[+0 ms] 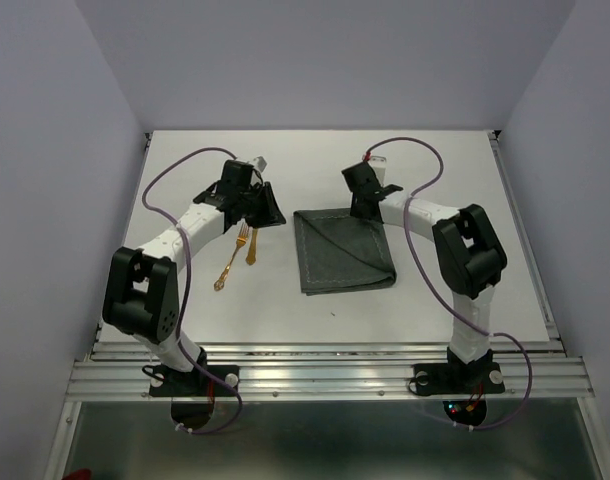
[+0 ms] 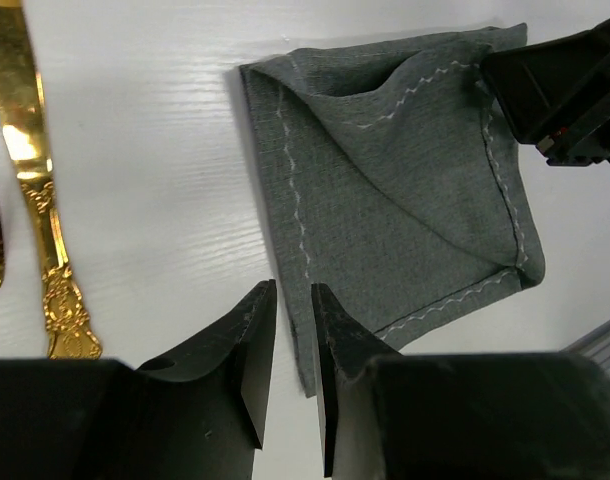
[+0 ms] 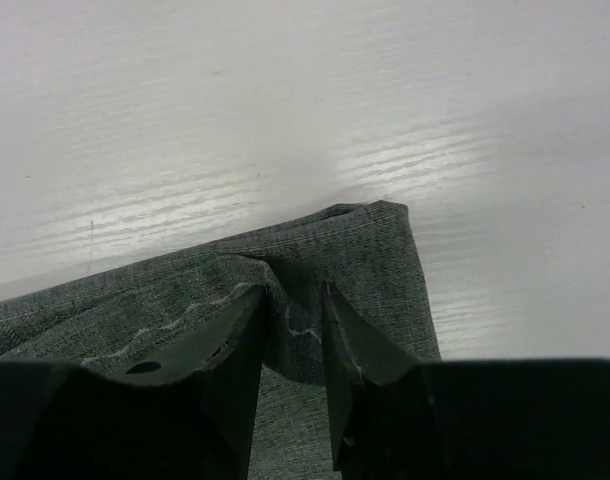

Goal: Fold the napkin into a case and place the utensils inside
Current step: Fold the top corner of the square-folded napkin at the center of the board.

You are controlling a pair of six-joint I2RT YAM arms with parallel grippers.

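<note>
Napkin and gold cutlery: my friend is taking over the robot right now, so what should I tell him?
Left gripper: slightly open and empty, to the left of the dark grey cloth napkin.
Right gripper: jaws a little apart around a raised fold at the napkin's far corner. Cannot tell if it grips.
Two gold-coloured metal utensils: lying on the white table left of the napkin, outside it.
Done: napkin folded to a rough square with a diagonal flap.
Left: finish folding it into a case, then put both utensils inside.
</note>
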